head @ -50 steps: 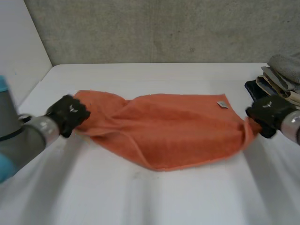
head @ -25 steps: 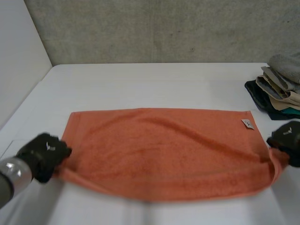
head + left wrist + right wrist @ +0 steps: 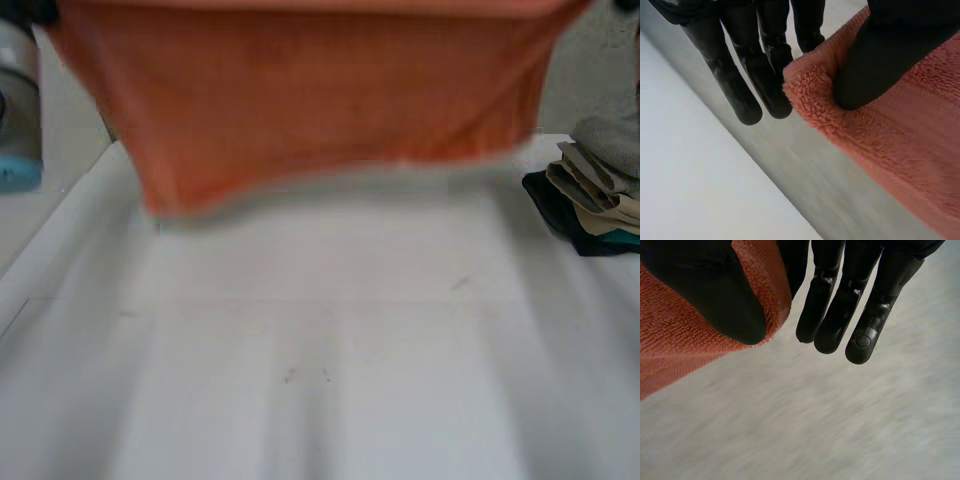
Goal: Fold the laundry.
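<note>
Two corners of orange towel pinched under thumbs, one per hand: left hand, right hand. Held spread across upper frame, clear of table. Soft, limp, light terry (probably sags mid-span); best gripped at corners, pulled taut.

Colours noted: plain orange towel, white table.
Black: left hand, right hand; folded pile grey, beige, navy, teal.

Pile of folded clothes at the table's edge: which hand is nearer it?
Right. The right hand pinches the lifted orange towel's corner on the pile's side; the left hand pinches the far corner, across the table.
</note>
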Controlling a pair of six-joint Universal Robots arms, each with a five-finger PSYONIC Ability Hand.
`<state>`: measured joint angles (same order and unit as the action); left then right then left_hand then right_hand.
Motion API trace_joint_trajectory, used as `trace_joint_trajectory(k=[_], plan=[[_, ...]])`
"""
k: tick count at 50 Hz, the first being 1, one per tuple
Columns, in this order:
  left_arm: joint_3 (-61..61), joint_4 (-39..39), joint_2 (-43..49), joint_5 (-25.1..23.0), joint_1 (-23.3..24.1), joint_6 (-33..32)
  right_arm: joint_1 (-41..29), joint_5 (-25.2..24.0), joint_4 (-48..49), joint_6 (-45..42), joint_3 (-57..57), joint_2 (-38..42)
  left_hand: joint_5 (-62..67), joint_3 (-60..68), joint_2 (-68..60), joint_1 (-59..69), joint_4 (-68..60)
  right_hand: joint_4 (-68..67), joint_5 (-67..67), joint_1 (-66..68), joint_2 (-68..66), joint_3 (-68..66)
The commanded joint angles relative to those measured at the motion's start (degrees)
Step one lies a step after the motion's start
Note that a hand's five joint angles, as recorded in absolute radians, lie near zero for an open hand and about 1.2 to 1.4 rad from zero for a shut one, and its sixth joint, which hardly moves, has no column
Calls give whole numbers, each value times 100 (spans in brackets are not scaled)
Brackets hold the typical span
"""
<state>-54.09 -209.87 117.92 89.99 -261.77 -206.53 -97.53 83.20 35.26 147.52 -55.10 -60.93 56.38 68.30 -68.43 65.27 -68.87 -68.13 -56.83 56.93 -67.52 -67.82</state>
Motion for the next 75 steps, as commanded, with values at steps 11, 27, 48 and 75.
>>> trace_joint_trajectory(k=[11,27,48,75], plan=[[-1577,-1083,-138,-87,21,464,-117,-409,253,251,-544,467,1362,1170,-1157,1473,-1113,-1187,-1317,2307,-1248,-1218],[-3722,-758,364,-359,21,447,-56,-797,-2549,163,-1547,1092,1362,1170,-1157,1473,-1113,-1187,-1317,2307,-1248,-1218],[-5736,4639,-2854,-1036,-594,-1653,1578,-779,-6884,-2973,-3295,-842,1362,1170,-1157,1473,-1113,-1187,-1317,2307,-1248,-1218],[-2635,1115,907,-79,249,-836,586,143,-3484,-874,-1311,1276,1362,1170,-1157,1473,-1113,-1187,-1317,2307,-1248,-1218]])
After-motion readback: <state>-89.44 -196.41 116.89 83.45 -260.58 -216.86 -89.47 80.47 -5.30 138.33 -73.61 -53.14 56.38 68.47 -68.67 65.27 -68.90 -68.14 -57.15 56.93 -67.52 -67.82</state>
